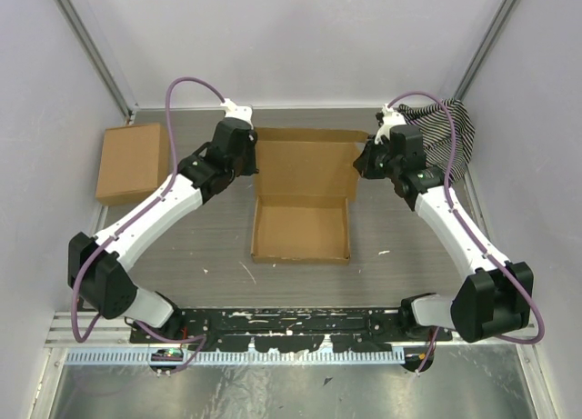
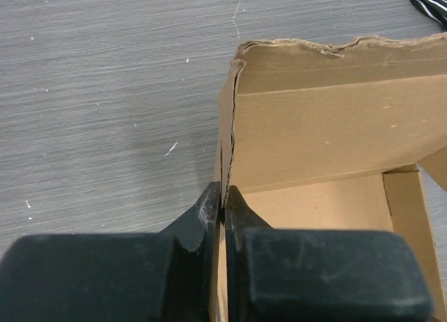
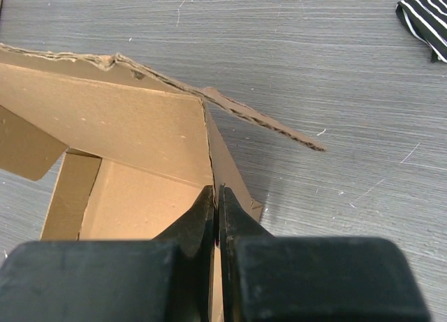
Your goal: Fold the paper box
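Note:
The paper box (image 1: 303, 196) is plain brown cardboard at the table's middle, its near half formed into a shallow tray (image 1: 300, 230) and its far lid panel (image 1: 305, 164) raised. My left gripper (image 1: 255, 161) is shut on the lid's left side flap; in the left wrist view the jaws (image 2: 223, 196) pinch the thin cardboard edge (image 2: 227, 140). My right gripper (image 1: 360, 161) is shut on the lid's right side flap; in the right wrist view the jaws (image 3: 215, 196) pinch that flap's edge (image 3: 220, 161).
A ready-formed brown cardboard box (image 1: 133, 163) sits at the far left. A black-and-white striped cloth (image 1: 446, 133) lies at the far right, also in the right wrist view (image 3: 424, 18). White walls enclose the back and sides.

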Tool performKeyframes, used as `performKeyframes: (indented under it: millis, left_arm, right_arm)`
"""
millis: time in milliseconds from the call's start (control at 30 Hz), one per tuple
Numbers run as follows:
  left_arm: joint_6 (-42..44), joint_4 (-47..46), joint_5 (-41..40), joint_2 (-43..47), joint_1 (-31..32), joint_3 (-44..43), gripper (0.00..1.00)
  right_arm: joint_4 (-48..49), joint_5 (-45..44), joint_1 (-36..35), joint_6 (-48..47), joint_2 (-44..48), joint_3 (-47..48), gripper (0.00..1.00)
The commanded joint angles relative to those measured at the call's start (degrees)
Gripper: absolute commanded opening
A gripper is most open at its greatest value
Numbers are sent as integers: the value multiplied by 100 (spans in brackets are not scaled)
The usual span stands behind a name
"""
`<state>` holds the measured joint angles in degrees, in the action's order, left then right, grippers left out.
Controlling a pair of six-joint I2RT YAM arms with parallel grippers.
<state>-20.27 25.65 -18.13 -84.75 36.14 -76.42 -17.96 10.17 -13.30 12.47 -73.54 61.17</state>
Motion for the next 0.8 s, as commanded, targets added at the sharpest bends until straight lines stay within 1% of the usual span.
performKeyframes:
  millis: [0, 67, 100, 233, 400, 633, 767]
  left_arm:
    - [-194, -152, 292, 191, -13, 5, 8]
    - [-203, -157, 277, 153, -12, 8, 1]
    - [-205, -157, 292, 133, -14, 6, 0]
    - [-128, -278, 396, 80, -11, 82, 0]
    - [44, -523, 332, 21, -13, 84, 0]
    - [379, -634, 155, -231, -11, -292, 0]
    - [590, -826, 105, -445, -12, -539, 0]
  right_arm:
    - [276, 103, 18, 162, -11, 83, 7]
    - [314, 56, 12, 204, -27, 63, 7]
    - [329, 43, 5, 228, -29, 48, 7]
    - [646, -65, -44, 285, 28, -130, 5]
    - [1149, -344, -149, 269, -67, -191, 4]
    - [1819, -808, -180, 288, -337, -108, 4]
    - [2373, -1055, -213, 327, -495, -108, 4]
